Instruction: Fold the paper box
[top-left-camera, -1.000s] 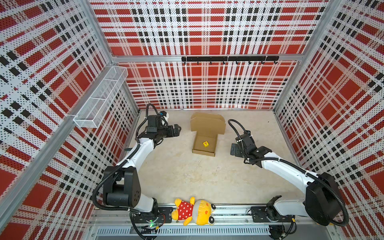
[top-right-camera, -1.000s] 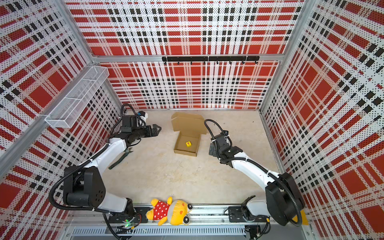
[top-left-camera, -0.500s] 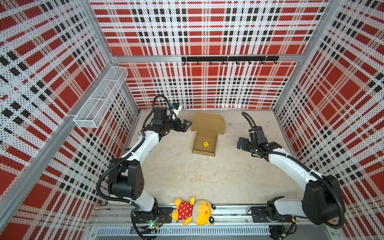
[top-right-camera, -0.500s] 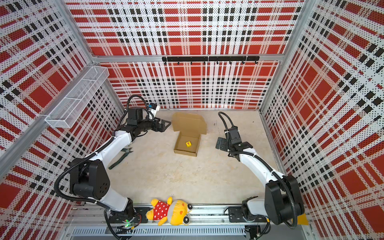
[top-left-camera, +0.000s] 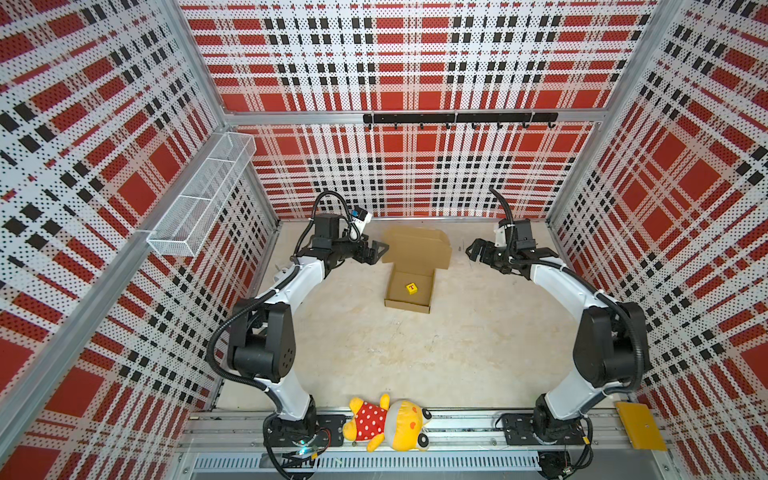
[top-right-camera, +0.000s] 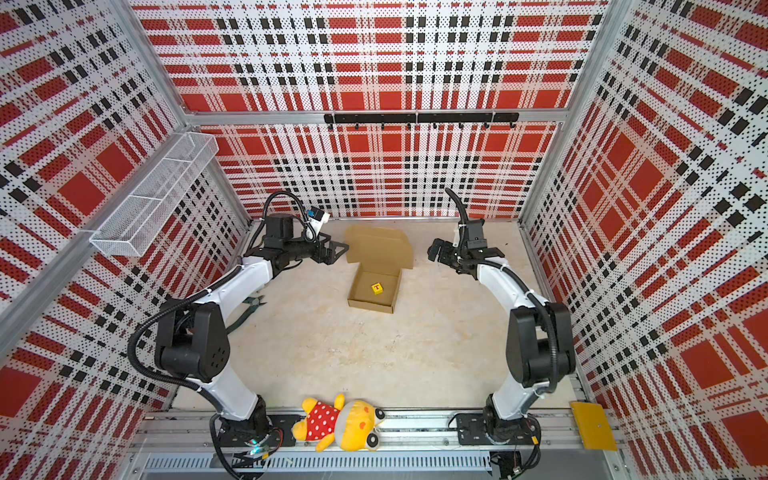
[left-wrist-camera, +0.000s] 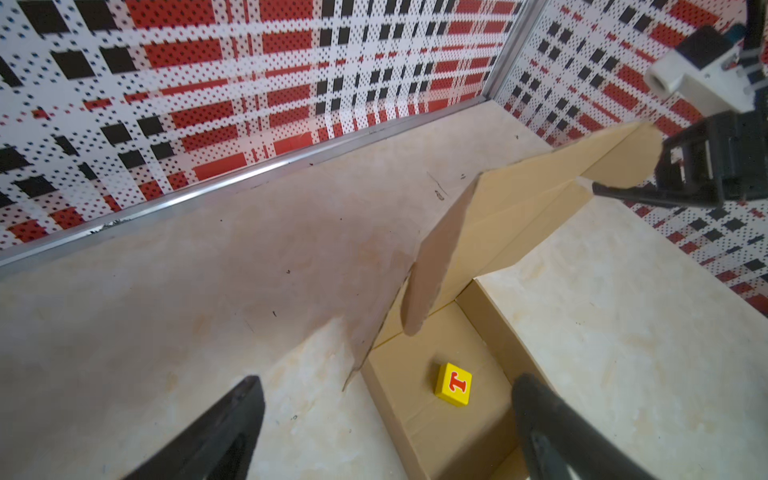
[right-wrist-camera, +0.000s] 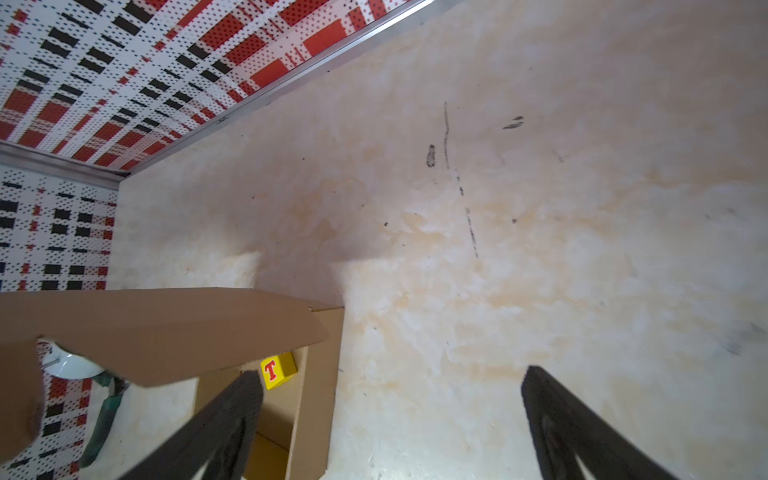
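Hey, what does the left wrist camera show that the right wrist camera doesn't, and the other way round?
Only the left wrist view shows the right gripper from outside, open, beyond the far end of the raised lid. Only the right wrist view shows the green-handled pliers lying on the box's far side, and dark scuff marks on the floor. Both show the paper box with its lid up and the yellow T block in its tray.
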